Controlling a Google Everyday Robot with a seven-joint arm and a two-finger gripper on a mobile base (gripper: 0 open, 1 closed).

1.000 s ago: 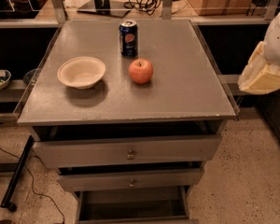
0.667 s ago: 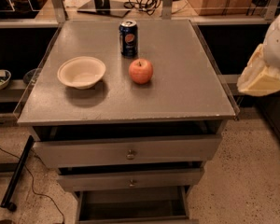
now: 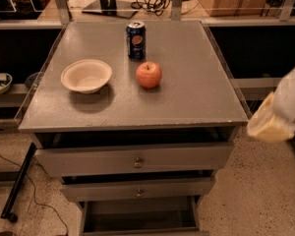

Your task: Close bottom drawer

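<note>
The bottom drawer [image 3: 137,214] of the grey cabinet stands pulled out. I see down into its empty inside, and its front is cut off by the lower edge of the view, so its knob is hidden. My gripper [image 3: 271,124] shows as a pale tan and white shape at the right edge. It is beside the cabinet's front right corner, a little above the level of the cabinet top, well above and to the right of the bottom drawer. It touches nothing.
The top drawer [image 3: 137,159] and middle drawer [image 3: 137,188] are each pulled out a little. On the cabinet top [image 3: 196,82] stand a white bowl [image 3: 86,75], a red apple [image 3: 149,74] and a blue soda can [image 3: 135,39]. A black cable [image 3: 19,181] lies on the floor at left.
My gripper has dropped to a little above the level of the cabinet top. The drawers and the things on top have not moved.
</note>
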